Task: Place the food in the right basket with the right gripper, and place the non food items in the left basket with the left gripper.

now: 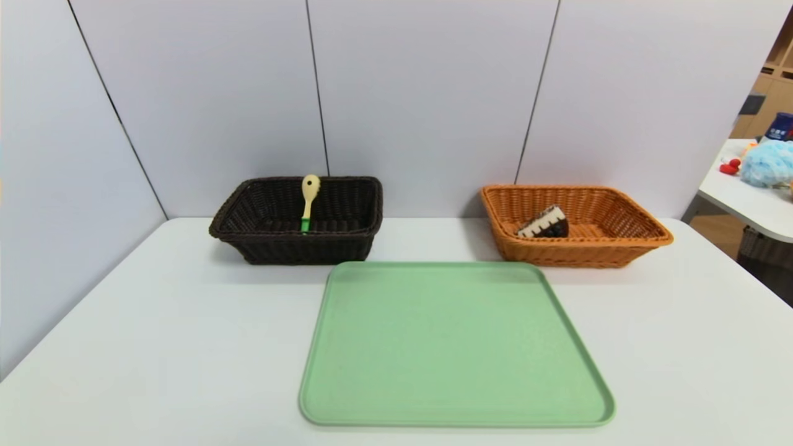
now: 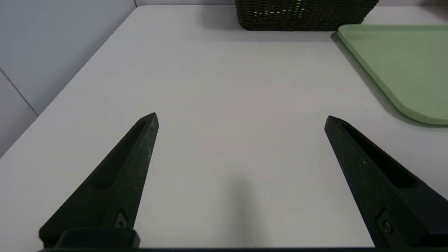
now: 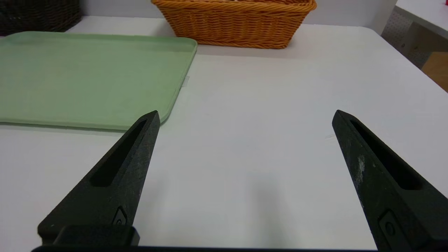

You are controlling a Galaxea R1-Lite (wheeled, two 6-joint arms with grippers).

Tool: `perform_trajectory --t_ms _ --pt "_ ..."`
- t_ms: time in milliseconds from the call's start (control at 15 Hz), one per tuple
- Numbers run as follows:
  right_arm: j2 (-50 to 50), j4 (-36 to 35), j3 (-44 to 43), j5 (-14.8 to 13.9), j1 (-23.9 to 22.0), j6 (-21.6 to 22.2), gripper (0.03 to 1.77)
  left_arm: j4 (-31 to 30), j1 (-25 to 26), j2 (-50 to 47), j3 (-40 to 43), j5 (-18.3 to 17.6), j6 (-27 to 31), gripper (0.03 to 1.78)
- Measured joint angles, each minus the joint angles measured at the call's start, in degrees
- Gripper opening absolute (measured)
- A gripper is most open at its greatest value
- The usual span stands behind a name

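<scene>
The toy cake wedge point(image 1: 545, 224) lies inside the orange wicker basket point(image 1: 644, 230) at the back right. A pale yellow spoon with a green handle point(image 1: 308, 199) leans inside the dark brown basket point(image 1: 248, 220) at the back left. Neither gripper shows in the head view. My left gripper point(image 2: 241, 117) hangs open over bare table, left of the tray, with the dark basket point(image 2: 304, 15) ahead of it. My right gripper point(image 3: 246, 115) is open too, over bare table right of the tray, facing the orange basket point(image 3: 238, 24). Nothing sits between either pair of fingers.
A pale green tray point(image 1: 455, 344) lies empty at the table's middle front, also seen as the tray point(image 2: 409, 63) and the tray point(image 3: 87, 77). Grey wall panels stand behind the baskets. A second table with toys point(image 1: 759, 186) is at the far right.
</scene>
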Motion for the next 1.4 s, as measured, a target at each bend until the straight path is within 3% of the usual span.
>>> perform_trajectory --t_ms 200,1400 --pt "0.0 0.0 0.0 -0.7 0.0 2.0 1.70 -0.2 0.0 0.0 0.1 0.4 -0.9 1.69" --pt "0.0 0.0 0.0 -0.8 0.0 1.0 1.70 -0.2 0.0 0.0 0.1 0.4 -0.9 1.69"
